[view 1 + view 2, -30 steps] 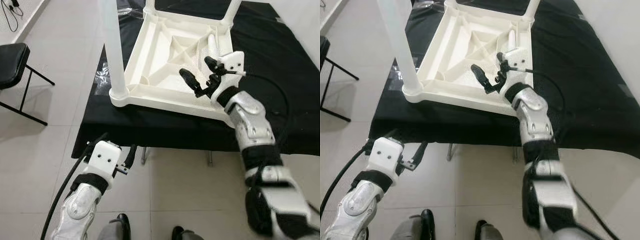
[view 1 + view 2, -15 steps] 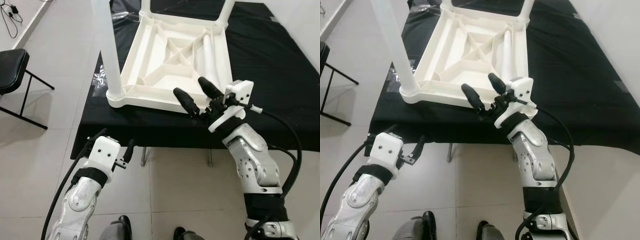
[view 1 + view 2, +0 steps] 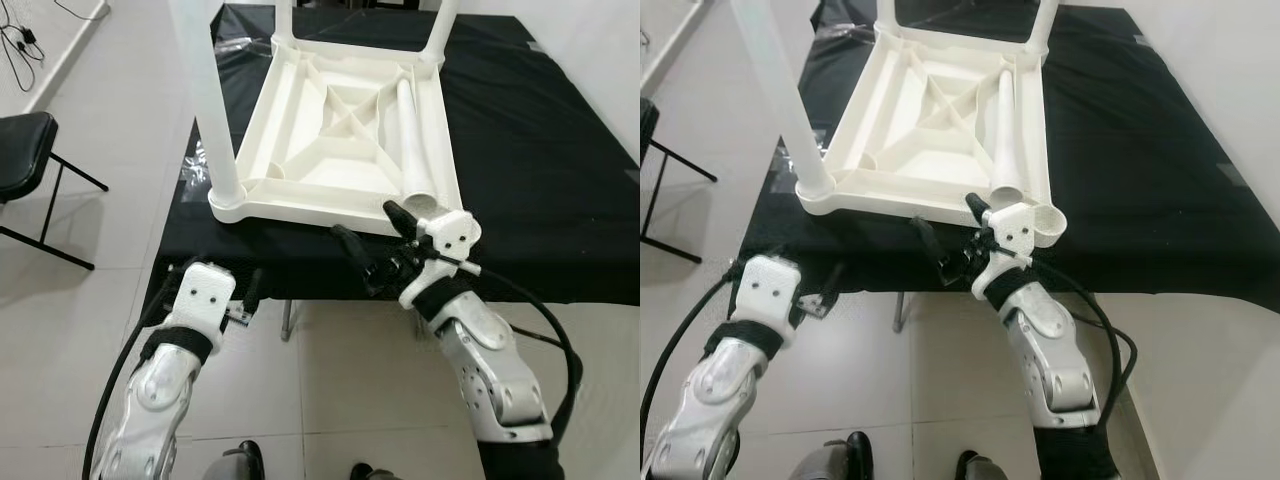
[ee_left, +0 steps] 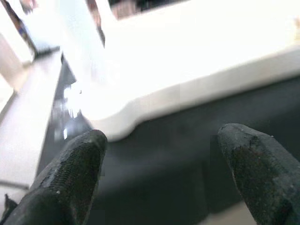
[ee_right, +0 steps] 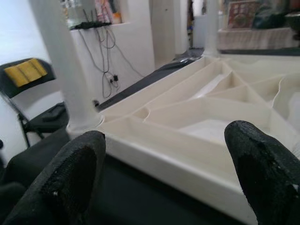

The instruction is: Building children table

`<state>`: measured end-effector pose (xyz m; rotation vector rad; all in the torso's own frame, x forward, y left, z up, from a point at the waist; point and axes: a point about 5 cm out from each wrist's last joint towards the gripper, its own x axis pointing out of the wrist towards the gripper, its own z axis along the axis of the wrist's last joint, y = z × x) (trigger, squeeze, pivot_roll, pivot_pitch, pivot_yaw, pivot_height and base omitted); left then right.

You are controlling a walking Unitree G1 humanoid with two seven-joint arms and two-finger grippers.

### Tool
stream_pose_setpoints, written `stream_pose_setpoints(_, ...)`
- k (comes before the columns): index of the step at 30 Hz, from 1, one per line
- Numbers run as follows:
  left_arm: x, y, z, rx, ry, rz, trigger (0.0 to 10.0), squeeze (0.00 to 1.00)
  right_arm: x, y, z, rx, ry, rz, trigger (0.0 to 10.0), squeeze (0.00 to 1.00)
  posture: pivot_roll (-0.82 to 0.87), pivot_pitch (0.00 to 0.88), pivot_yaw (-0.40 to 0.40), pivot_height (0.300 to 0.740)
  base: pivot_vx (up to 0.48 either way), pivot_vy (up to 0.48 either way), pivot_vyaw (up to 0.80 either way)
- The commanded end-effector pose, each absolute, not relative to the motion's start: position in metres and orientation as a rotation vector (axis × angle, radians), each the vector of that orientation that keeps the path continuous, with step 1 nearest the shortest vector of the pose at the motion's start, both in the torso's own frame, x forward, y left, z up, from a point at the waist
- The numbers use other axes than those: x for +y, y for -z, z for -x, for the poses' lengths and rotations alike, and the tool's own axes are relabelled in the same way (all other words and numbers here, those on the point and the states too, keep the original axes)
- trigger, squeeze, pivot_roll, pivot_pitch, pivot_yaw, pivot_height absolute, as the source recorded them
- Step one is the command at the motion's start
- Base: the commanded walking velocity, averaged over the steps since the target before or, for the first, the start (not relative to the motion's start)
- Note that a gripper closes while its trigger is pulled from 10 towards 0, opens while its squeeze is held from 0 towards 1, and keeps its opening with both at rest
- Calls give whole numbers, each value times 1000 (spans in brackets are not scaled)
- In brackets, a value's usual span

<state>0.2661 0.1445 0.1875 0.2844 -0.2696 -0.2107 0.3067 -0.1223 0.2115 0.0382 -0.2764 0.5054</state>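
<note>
Children's table [image 3: 340, 150]: white moulded plastic, lying upside down on the black-draped table [image 3: 540, 170]; its underside is a shallow square tray crossed by diagonal ribs.
Fitted legs: three round, smooth white legs stand up from its corners, the near-left leg [image 3: 205, 110] closest to the camera.
Loose leg [image 3: 412, 135]: a white tube lying inside the ribbed underside along the right rim, open end toward the near-right corner socket [image 3: 1045, 222].
Black cloth: matte, hanging over the near edge of the table.
Right gripper [image 3: 375, 240]: at the near edge just before the empty corner socket, its two black fingers spread wide and holding nothing.
Right wrist view: the ribs, the near rim and the near-left leg [image 5: 70, 70] from low down, between textured rounded fingertips [image 5: 75, 173].
Left gripper [image 3: 215, 290]: lower, below the table's left near corner, fingers spread apart, empty.
Left wrist view: overexposed white rim above dark cloth.
Folding chair [image 3: 25, 150]: black padded seat, thin metal frame, on pale glossy floor tiles at left.
</note>
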Motion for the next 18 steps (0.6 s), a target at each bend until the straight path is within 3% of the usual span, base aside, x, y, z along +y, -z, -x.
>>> stream_pose_setpoints(1,148,-185,-270,-248,201,-276,10000,0,-126,-206,-311,-248,-454,-45,10000,0,46,176,-41,740,0,0,0)
stream_pose_setpoints(18,162,-188,-276,-245,156,-247,10000,0,-125,-208,-322,-239,-363,-48,10000,0,33,186,-35,740,0,0,0)
